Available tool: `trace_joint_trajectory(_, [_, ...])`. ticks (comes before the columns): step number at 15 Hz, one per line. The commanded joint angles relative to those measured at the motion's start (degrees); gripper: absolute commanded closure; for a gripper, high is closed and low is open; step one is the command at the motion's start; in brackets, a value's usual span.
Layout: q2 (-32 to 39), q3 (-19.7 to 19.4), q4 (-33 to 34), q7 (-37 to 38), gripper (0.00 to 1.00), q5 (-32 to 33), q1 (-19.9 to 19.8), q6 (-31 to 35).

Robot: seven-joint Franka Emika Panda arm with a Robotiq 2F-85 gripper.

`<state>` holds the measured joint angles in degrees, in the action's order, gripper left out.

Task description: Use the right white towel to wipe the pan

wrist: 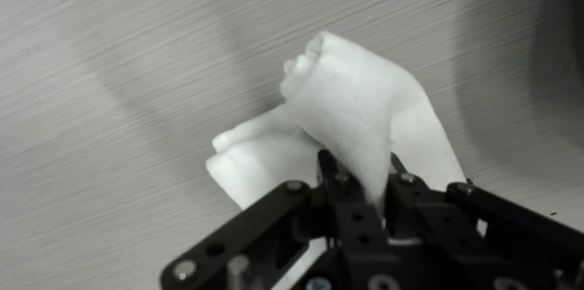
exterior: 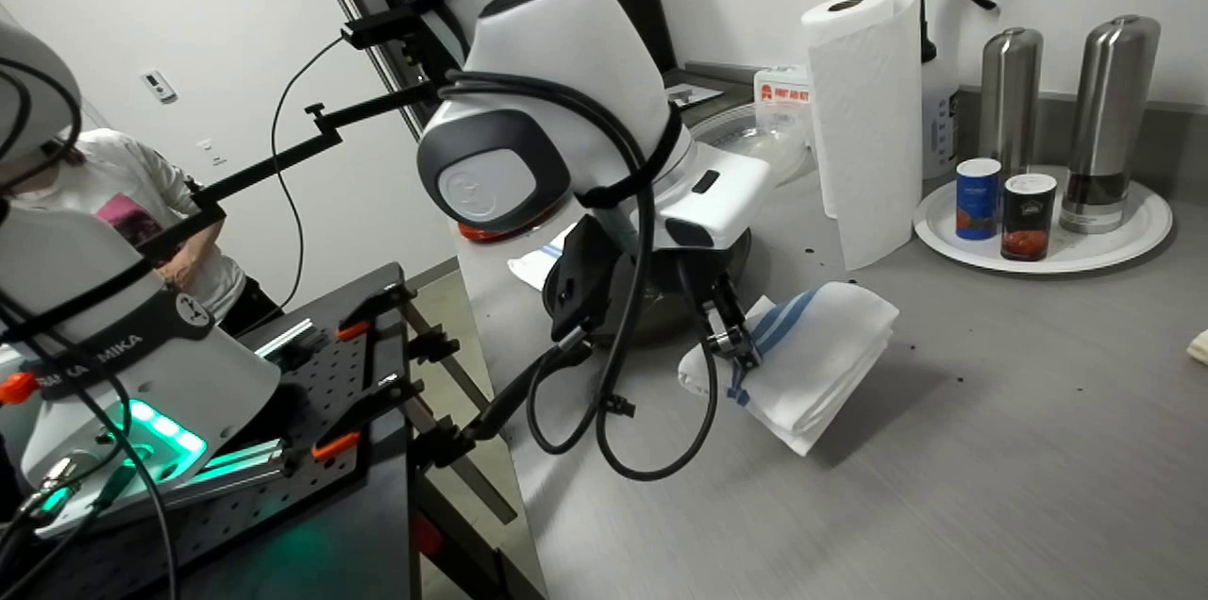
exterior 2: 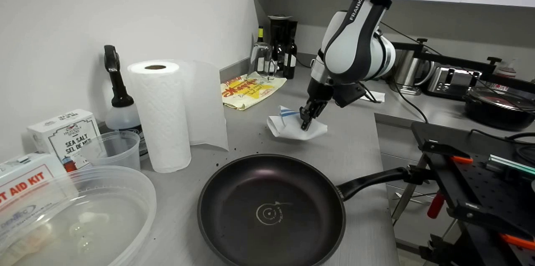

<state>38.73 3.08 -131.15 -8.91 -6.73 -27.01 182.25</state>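
Note:
The right white towel [exterior: 830, 350], folded with blue stripes, hangs bunched from my gripper [exterior: 741, 372]. It also shows in an exterior view [exterior 2: 292, 127] and in the wrist view [wrist: 346, 85]. My gripper, also in an exterior view [exterior 2: 306, 124] and the wrist view [wrist: 359, 158], is shut on a pinched fold of it. The towel is at the counter surface or just above it; I cannot tell which. The black pan [exterior 2: 271, 190] lies flat on the counter with its handle [exterior 2: 372, 180] toward the robot's table. The arm hides most of the pan in an exterior view [exterior: 661, 322].
A paper-towel roll [exterior 2: 161, 119] stands near the wall beside the pan. A large clear container [exterior 2: 142, 216] is across from the handle. A white plate [exterior: 1147, 227] holds grinders and shakers. Another striped white cloth [exterior: 533, 268] and a red dish [exterior: 483, 233] lie behind the arm.

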Motion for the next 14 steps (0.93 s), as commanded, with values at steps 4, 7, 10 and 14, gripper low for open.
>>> trace_joint_trajectory(4, [1.4, -4.2, -0.8, 1.6, 0.97, 3.7, 5.5, 3.2])
trace_joint_trajectory(7, [1.8, -5.4, -1.0, 1.7, 0.97, 4.1, 7.2, 3.2])
trace_joint_trajectory(10, [2.1, -6.3, -1.3, 1.9, 0.97, 4.3, 8.5, 2.9])
trace_joint_trajectory(14, [2.1, -7.0, -1.6, 2.1, 0.77, 4.2, 9.4, 2.7])
